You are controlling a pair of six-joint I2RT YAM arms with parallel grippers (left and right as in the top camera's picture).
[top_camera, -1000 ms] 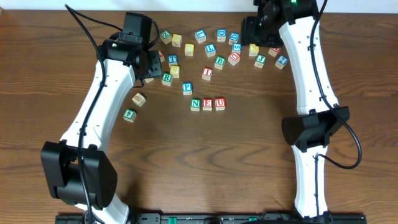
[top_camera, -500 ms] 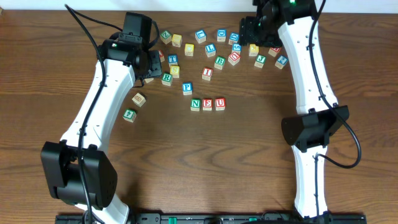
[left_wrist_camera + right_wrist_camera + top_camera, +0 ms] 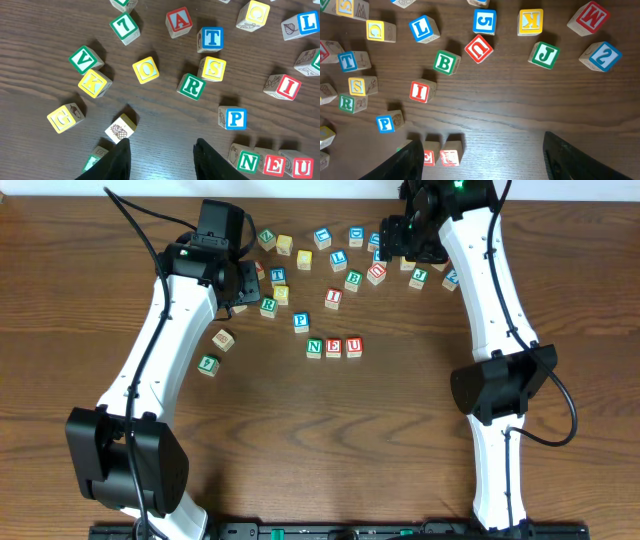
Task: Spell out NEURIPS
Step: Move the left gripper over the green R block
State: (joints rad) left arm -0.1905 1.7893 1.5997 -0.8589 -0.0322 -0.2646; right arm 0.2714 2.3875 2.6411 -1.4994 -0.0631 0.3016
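Over the left cluster on the table [image 3: 300, 440], the left gripper [image 3: 161, 145] hangs with its fingers apart and empty, and a pineapple cube [image 3: 120, 131] lies just beside one finger. Ahead lie the green R [image 3: 191, 86], with the yellow S [image 3: 214, 68] crowding it, and the blue P [image 3: 235, 118]. The right gripper [image 3: 481, 142] gapes empty too, near the red I [image 3: 421, 92] and a green B [image 3: 445, 62]. The cubes N [image 3: 315, 347], E [image 3: 334, 347] and U [image 3: 353, 346] stand in a row.

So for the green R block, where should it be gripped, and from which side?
Come straight down from above: the R block sits flat, letter up. Close the left fingers on the two side faces turned toward the O block and the P block, where bare table shows. The S block crowds its upper right corner, so that side is probably best avoided.
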